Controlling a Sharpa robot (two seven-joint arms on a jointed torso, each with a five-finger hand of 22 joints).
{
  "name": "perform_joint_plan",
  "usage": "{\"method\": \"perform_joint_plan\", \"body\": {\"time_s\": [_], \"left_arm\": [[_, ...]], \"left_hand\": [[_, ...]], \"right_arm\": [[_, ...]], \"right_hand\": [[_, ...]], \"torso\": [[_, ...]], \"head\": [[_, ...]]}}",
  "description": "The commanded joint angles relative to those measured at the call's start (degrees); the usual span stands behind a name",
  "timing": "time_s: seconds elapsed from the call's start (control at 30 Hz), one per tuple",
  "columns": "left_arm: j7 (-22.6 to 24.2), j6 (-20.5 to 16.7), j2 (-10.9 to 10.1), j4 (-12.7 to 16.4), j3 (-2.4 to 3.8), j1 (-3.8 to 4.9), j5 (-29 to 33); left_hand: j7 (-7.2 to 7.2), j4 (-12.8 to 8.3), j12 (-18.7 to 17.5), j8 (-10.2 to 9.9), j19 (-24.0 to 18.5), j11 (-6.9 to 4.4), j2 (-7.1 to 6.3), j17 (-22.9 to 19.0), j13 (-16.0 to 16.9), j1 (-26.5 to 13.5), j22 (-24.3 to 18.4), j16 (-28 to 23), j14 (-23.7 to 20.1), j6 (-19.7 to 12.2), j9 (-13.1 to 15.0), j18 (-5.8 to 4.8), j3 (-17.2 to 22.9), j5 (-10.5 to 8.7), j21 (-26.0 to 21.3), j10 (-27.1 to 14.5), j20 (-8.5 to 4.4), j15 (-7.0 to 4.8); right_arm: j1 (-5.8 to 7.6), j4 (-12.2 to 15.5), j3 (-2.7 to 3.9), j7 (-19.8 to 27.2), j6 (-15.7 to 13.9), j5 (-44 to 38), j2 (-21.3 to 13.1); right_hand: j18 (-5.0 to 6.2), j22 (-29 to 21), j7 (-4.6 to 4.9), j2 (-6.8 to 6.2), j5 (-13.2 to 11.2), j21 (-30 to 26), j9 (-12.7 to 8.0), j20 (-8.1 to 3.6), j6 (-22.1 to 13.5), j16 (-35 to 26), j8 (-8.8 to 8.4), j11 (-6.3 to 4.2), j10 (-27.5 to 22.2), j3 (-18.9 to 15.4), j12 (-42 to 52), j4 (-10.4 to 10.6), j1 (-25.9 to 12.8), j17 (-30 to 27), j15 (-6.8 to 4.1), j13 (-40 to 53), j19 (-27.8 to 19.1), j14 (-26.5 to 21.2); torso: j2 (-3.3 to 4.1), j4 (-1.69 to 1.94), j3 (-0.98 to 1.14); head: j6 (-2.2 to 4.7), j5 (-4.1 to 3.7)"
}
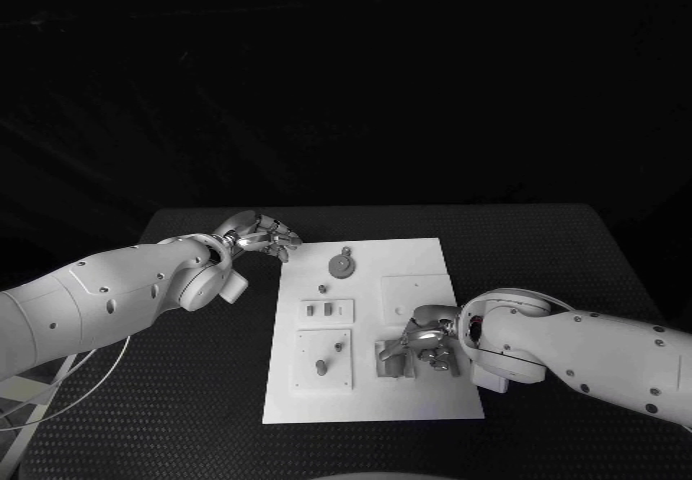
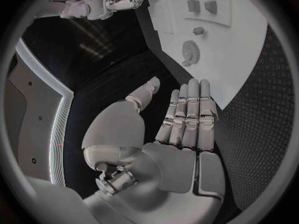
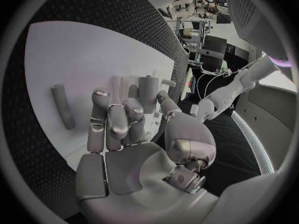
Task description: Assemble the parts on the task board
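The white task board (image 1: 411, 250) lies mid-table. At its far end lies a grey round disc (image 1: 342, 265) (image 2: 190, 51), with two small pieces (image 1: 326, 310) (image 2: 202, 6) and short pegs (image 1: 340, 346) nearer me. My right hand (image 1: 427, 345) (image 3: 121, 117) is low over the board's near right part. An upright grey cylinder (image 1: 389, 358) (image 3: 149, 90) stands between its thumb and fingers, which are opening. A second grey cylinder (image 3: 62, 106) lies flat on the board beside that hand. My left hand (image 1: 260, 237) (image 2: 181, 119) hovers off the board's far left corner, fingers straight, holding nothing.
The black table (image 1: 548, 250) has bare room to the right of the board and beyond it. White cables (image 1: 72, 385) hang at the table's near left edge.
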Motion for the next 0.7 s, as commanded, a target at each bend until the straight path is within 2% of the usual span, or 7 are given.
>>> {"method": "perform_joint_plan", "body": {"time_s": [0.03,0.33,0.53,0.7], "left_arm": [[0.3,0.5,0.0,0.1,0.03,0.04,0.3],[0.3,0.6,0.0,0.1,0.03,0.04,0.3],[0.3,0.6,0.1,0.2,0.03,0.04,0.3],[0.3,0.6,0.1,0.1,0.04,0.05,0.3]], "left_hand": [[0.01,-0.3,0.4,0.4,-0.4,0.10,0.21,0.1,-0.1,-0.5,-0.1,-0.2,0.2,-0.2,-0.1,0.54,-0.1,-0.32,0.2,-0.4,0.10,0.29],[0.01,-0.3,0.4,0.4,-0.4,0.10,0.21,0.1,-0.1,-0.5,-0.1,-0.2,0.2,-0.2,-0.1,0.54,-0.1,-0.32,0.2,-0.4,0.10,0.29],[0.01,-0.3,0.4,0.4,-0.3,0.10,0.23,0.1,-0.1,-0.5,-0.1,-0.2,0.2,-0.2,-0.1,0.54,-0.1,-0.32,0.2,-0.4,0.10,0.29],[0.01,-0.4,0.4,0.4,-0.3,0.10,0.23,0.1,-0.1,-0.5,-0.1,-0.2,0.2,-0.2,-0.1,0.55,-0.1,-0.32,0.2,-0.4,0.10,0.29]], "right_arm": [[-0.08,0.0,0.00,0.2,-0.2,-0.2,0.0],[-0.14,0.0,0.00,0.6,-1.1,-0.2,0.2],[-0.17,-0.1,0.00,0.5,-0.1,-0.2,0.4],[-0.23,-0.4,0.00,0.4,0.4,-0.2,0.7]], "right_hand": [[2.59,0.7,0.20,-0.11,0.2,-0.3,0.0,-0.14,0.5,-0.3,-0.38,0.00,-0.3,0.5,-0.2,0.1,-0.7,0.0,-0.26,-0.1,0.5,-0.2],[2.59,0.7,0.19,-0.32,0.2,-0.3,0.0,-0.20,0.6,-0.3,-0.46,-0.01,-0.3,0.9,-0.2,0.3,-1.1,0.1,-0.27,-0.1,0.5,-0.2],[2.59,0.8,0.18,-0.30,0.2,-0.3,0.1,-0.23,0.6,-0.3,-0.48,-0.02,-0.2,1.1,-0.2,0.3,-1.1,0.1,-0.28,-0.1,0.6,-0.2],[2.59,0.8,0.20,-0.83,0.2,-0.4,0.1,-0.24,0.5,-0.4,-0.56,0.00,-0.4,1.3,-0.3,0.2,-1.3,0.0,-0.27,-0.2,0.6,-0.3]], "torso": [[-0.01,-0.05,0.00],[-0.03,-0.06,0.03],[-0.01,-0.08,0.03],[-0.01,-0.07,0.02]], "head": [[0.00,0.08],[0.02,0.26],[0.02,0.34],[0.01,0.47]]}}
